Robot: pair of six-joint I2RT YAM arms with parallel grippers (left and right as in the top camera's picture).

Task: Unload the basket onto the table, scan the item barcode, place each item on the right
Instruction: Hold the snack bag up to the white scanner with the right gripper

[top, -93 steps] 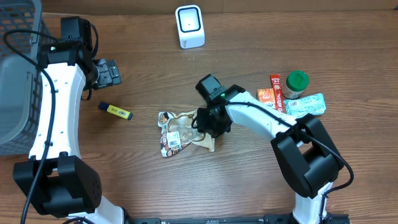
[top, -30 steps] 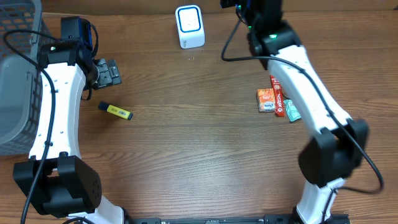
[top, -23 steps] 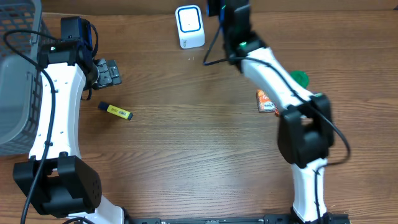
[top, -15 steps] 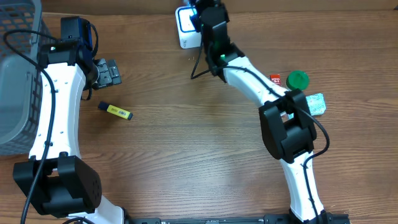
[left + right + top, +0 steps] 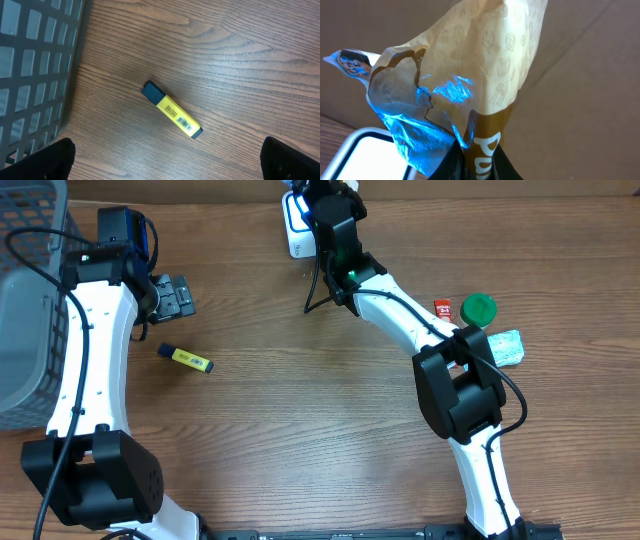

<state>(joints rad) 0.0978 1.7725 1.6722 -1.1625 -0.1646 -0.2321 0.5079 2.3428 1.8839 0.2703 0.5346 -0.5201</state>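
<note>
While the right claw (image 5: 470, 169) is pinched tight on the brown bottom edge of the snack bag (image 5: 485, 65), the bag stands up out of it. It's cream paper with little leafy prints on one side, and on the other a crinkly clear window that's catching a blue glow. Only "Pu" shows on the brown strip, can't read the rest. Just below and left of the bag in the right wrist view you get a corner of the white scanner (image 5: 365, 155), so the bag is up in the air right by it, though I can't tell if they touch. From overhead the right arm reaches to the far edge of the bench (image 5: 330, 440) and covers part of the scanner, and the bag itself is pretty much hidden there. Further out on the right there's a green-lidded jar (image 5: 478, 308), a red packet (image 5: 443, 306) and a pale green pack (image 5: 506, 346) bunched near each other. Over on the other side, the left claw (image 5: 172, 295) is spread wide with nothing in it, its fingertips (image 5: 47, 160) just peeking in at the bottom corners of its own camera. In that view a yellow highlighter (image 5: 171, 116) with a dark cap lies flat on the wood, barcode sticker up, apart from the grey basket (image 5: 30, 75) at the left edge.
</note>
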